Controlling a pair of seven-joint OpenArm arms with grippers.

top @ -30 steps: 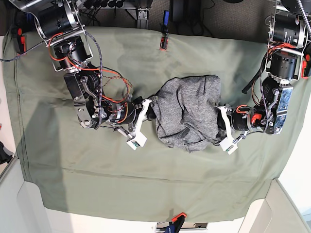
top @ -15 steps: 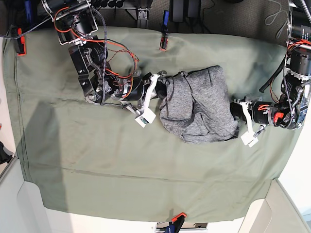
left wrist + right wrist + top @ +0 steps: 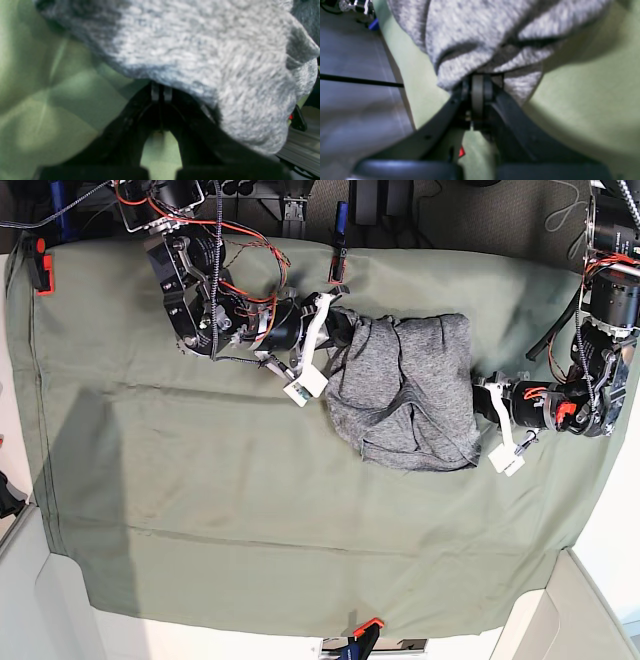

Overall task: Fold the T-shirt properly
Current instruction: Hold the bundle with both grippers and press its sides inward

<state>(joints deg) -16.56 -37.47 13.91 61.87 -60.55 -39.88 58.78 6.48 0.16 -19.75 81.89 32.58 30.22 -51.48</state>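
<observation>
The heathered grey T-shirt [image 3: 410,395] lies bunched in a crumpled heap on the olive-green cloth [image 3: 200,500], right of centre. My right gripper [image 3: 340,330] is shut on the heap's upper left edge. My left gripper [image 3: 482,402] is shut on its right edge. In the left wrist view the closed gripper [image 3: 161,91] disappears under a fold of the T-shirt [image 3: 200,50]. In the right wrist view the gripper [image 3: 480,77] pinches a hanging fold of the T-shirt [image 3: 470,37] above the cloth [image 3: 582,100].
A red clamp with a blue handle [image 3: 337,268] holds the cloth's far edge, an orange clamp [image 3: 365,627] holds the near edge, and a red clamp [image 3: 42,265] holds the far left corner. The right arm's loose red wires [image 3: 240,290] hang over the cloth.
Both arms have carried the T-shirt toward the far edge and a little to the right. The right arm has swung up toward the far edge, and the heap has stretched slightly between the grippers.
</observation>
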